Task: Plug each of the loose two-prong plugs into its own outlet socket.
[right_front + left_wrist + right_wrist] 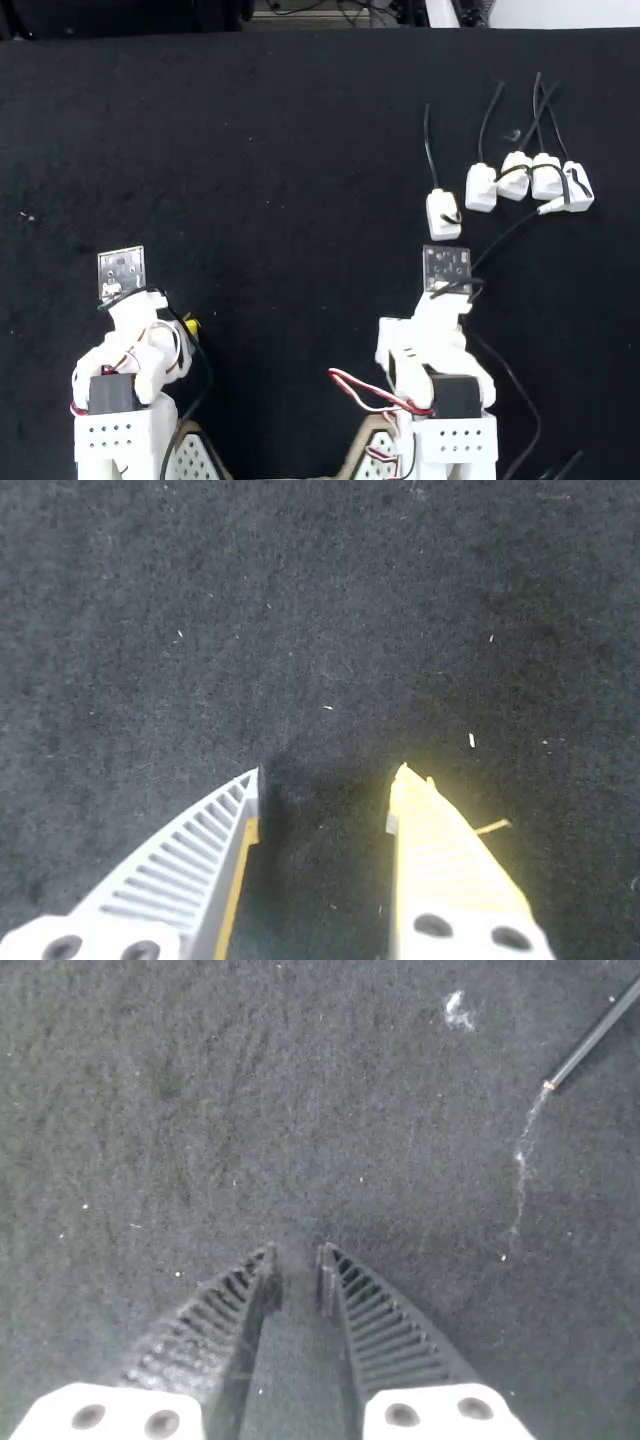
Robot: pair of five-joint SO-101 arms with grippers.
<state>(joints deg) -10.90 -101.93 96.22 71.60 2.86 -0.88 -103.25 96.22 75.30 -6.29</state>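
High view gives the layout: five white plugs with black cords are grouped at the far right of the black surface. A single plug is set slightly apart, closest to the right arm. The left arm is parked well apart from them. Which white pieces are plugs and which are sockets cannot be told.

The plugs are judged to be light, rigid plastic shells, smooth enough to slip, and their cords may drag or twist them. Each is best gripped across the flat sides of its body, with the prongs left free, and never taken by the cord.

Claw openings are supplied by the wrist views. The left claw is spread moderately wide on nothing, one finger white and one yellow. The right claw is barely parted and also empty. In the right wrist view a black cord end and a strand of white lint are picked out on the cloth.
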